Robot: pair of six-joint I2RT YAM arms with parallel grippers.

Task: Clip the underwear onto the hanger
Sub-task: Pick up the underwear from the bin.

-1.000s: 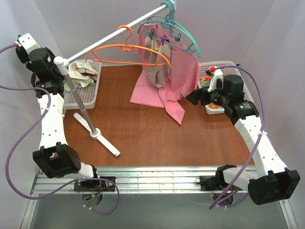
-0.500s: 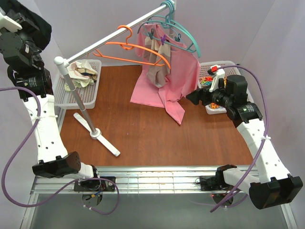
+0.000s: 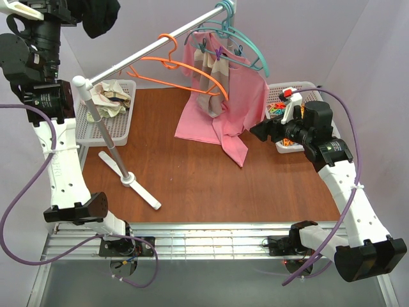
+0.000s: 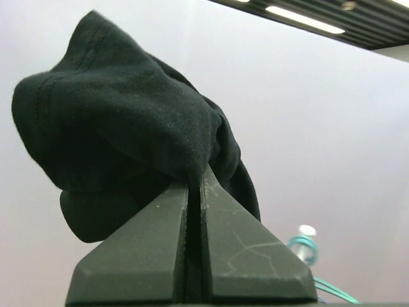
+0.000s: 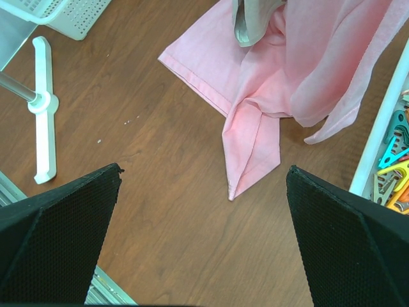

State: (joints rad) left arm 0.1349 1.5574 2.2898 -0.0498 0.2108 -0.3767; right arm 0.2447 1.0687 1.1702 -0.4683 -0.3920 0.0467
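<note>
**Underwear Lifted, Not Yet Clipped**

Your left gripper (image 4: 195,176) is clamped on the plain black soft cloth underwear (image 4: 115,128), held high at the overhead view's upper left. Bring it across to the thin orange plastic hanger (image 3: 174,65), upper centre, and spread one edge along it. Your right gripper (image 5: 203,174) stands wide, holding nothing. The garment is bunched; its waistband and leg openings cannot be made out.

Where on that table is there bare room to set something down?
The widest bare wood is the table's front middle, between the rack's white foot and the right arm, in front of the pink shirt. A smaller patch lies between the left basket and the shirt. The back right is crowded with the shirt, the arm and the clip basket.
</note>
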